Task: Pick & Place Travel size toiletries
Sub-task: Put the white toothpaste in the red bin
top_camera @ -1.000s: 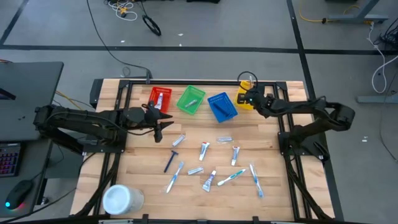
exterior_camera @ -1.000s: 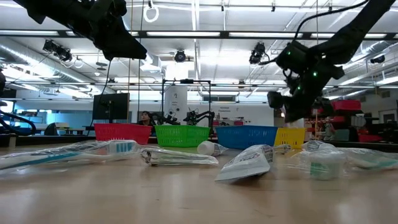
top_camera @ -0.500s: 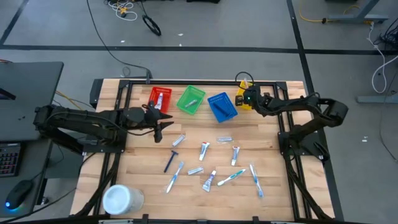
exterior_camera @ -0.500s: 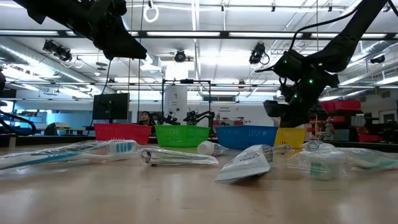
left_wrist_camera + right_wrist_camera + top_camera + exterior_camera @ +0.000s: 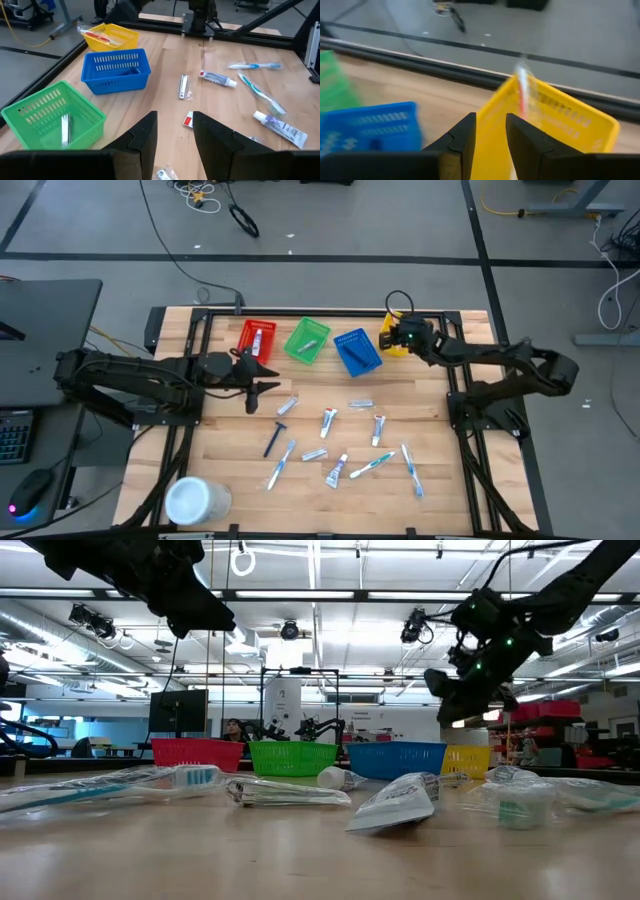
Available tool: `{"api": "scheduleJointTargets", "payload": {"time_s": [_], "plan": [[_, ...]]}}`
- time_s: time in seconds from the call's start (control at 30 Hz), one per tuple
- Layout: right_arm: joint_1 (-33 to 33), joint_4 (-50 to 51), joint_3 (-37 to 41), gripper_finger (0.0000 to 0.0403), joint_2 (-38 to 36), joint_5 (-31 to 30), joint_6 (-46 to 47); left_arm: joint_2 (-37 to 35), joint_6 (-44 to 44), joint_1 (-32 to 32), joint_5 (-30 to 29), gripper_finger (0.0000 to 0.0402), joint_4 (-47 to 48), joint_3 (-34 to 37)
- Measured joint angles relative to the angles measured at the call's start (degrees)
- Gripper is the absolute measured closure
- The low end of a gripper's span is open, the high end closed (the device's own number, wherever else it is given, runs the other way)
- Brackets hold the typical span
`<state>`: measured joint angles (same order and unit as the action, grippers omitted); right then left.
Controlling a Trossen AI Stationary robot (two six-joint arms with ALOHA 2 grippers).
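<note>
Travel size toiletries lie scattered on the wooden table: small tubes, toothbrushes and a dark blue razor. Along the far edge stand a red, a green, a blue and a yellow basket. My right gripper hovers open over the yellow basket. A pale stick shows blurred at that basket's far wall. A red-and-white item lies inside the yellow basket. My left gripper hangs open above the table near the red basket, holding nothing.
A big white round tub stands at the near left corner. The green basket holds a slim item, and the red one holds a tube. Black frame rails run along the table's edges. Bare wood lies between the baskets and the scattered items.
My right gripper dipped toward the yellow basket, then rose above it again and turned at the wrist. My left gripper has stayed in place.
</note>
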<state>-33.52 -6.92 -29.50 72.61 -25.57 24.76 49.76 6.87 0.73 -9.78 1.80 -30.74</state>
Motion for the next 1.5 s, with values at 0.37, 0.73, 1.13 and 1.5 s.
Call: {"api": "scheduleJointTargets", "payload": {"time_s": [0.37, 0.73, 1.13, 1.5], "plan": [[12.67, 4.96, 0.0, 0.0286, -9.92, 12.1, -6.74, 0.0, 1.08, 0.0, -0.02, 0.027, 0.04, 0.0], [30.26, 12.72, 0.0, 0.0286, -11.16, 26.21, -7.68, 0.0, 0.58, 0.0, 0.27, 0.027, 0.0, 0.0], [38.49, 12.27, 2.84, 0.0286, -11.16, 18.45, 0.15, 0.06, -3.3, 0.0, 4.11, 0.027, -1.4, -4.36], [40.31, 12.23, 4.28, 0.0286, -11.14, 18.09, 1.94, 2.56, -3.28, -0.02, 11.13, 0.027, -2.36, -5.53]]}}
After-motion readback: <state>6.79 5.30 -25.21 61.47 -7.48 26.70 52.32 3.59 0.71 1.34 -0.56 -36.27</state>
